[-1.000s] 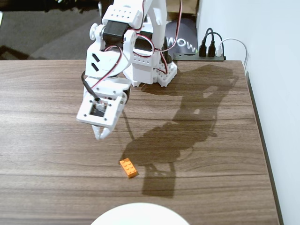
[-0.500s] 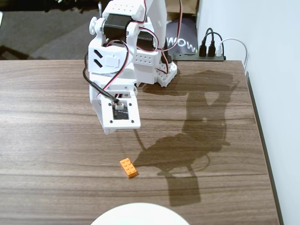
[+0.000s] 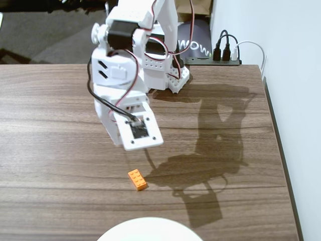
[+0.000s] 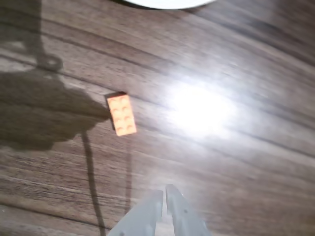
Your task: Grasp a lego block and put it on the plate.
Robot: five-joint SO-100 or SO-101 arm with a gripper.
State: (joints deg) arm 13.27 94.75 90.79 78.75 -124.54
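Observation:
The orange lego block point(image 3: 137, 179) lies flat on the wooden table, a little in front of the arm, and the white plate point(image 3: 150, 230) shows only as an arc at the near edge. In the wrist view the lego block point(image 4: 121, 114) sits ahead and left of my gripper point(image 4: 165, 191), well apart from it, with the plate point(image 4: 170, 4) at the top edge. The two fingertips stand almost together with nothing between them. In the fixed view the white wrist housing point(image 3: 136, 130) hangs above the table and leaves the fingertips showing at its left.
The arm's base point(image 3: 160, 75) stands at the back of the table. A black power strip with plugs point(image 3: 226, 52) lies behind it. The table's right edge point(image 3: 275, 135) runs along a white wall.
The wrist has swung from the left toward the middle and nearer the lego block, turning so its housing now sits right of the fingertips. The block and plate have not moved.

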